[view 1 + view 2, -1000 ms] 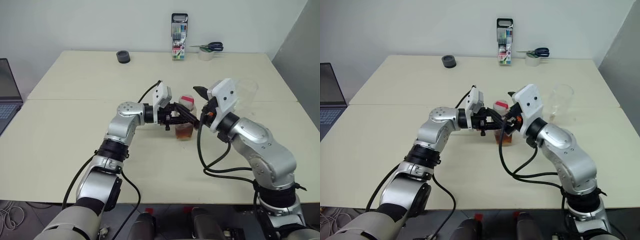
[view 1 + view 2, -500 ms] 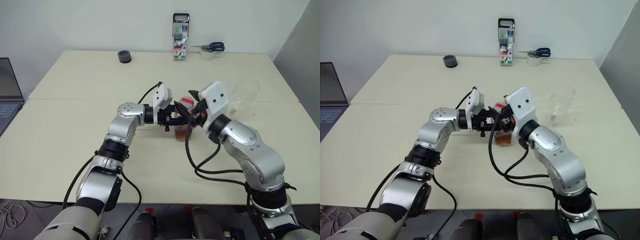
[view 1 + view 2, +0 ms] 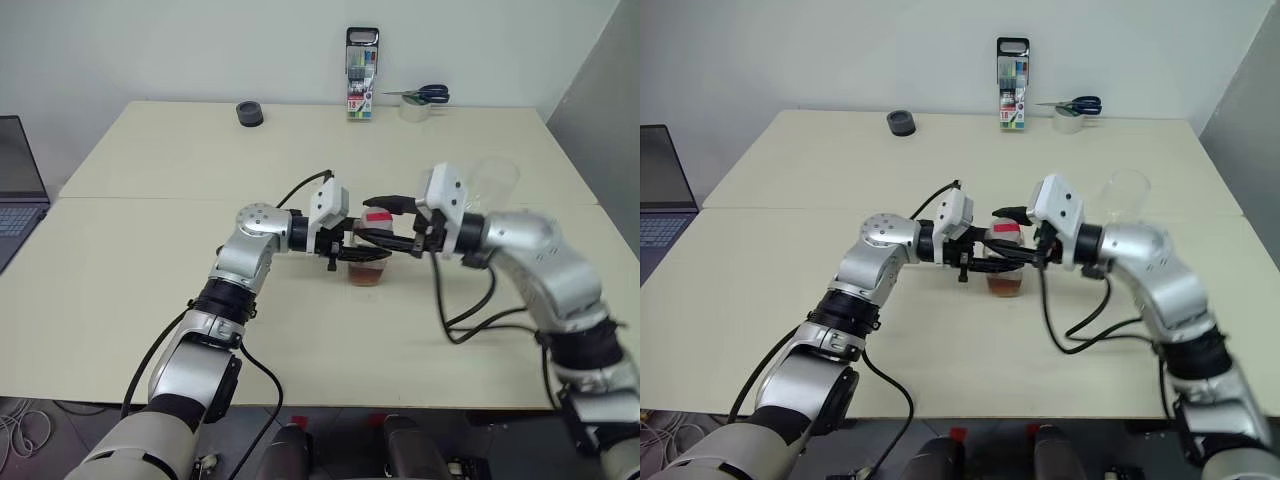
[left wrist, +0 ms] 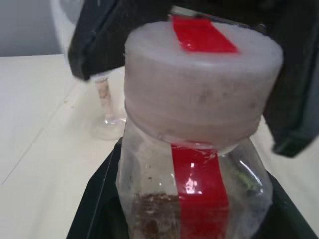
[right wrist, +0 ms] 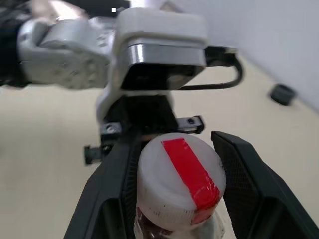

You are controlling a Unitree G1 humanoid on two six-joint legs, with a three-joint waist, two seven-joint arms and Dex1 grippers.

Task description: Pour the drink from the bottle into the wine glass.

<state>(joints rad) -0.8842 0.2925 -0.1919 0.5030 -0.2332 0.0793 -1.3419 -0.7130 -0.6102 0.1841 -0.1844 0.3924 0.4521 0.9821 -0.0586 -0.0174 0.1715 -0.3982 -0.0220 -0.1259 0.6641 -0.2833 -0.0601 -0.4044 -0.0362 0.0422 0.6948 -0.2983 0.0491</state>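
My left gripper (image 3: 352,247) is clamped on the body of the bottle (image 3: 371,262), which stands upright on the table (image 3: 150,250) at the centre of the left eye view, a little of the drink (image 3: 368,274) showing at its bottom. The bottle's long axis runs straight up, so its cap (image 5: 178,179) sits directly above my left fingers.

My right gripper (image 3: 385,222) comes in level from the right of the frame, and its 2 fingers (image 5: 242,184) straddle that cap, 1 on each side. In the right wrist view the cap fills the lower middle, the finger on the left of that frame close against it, the other with a narrow gap; I cannot tell whether they have bitten yet. Both arms are at the bottle, but my right is the one on the cap, so unscrewing looks like the step in hand.

The wine glass (image 3: 1123,196) stands upright toward the right of the right eye view, beyond my right wrist, near the bottle but apart from it.
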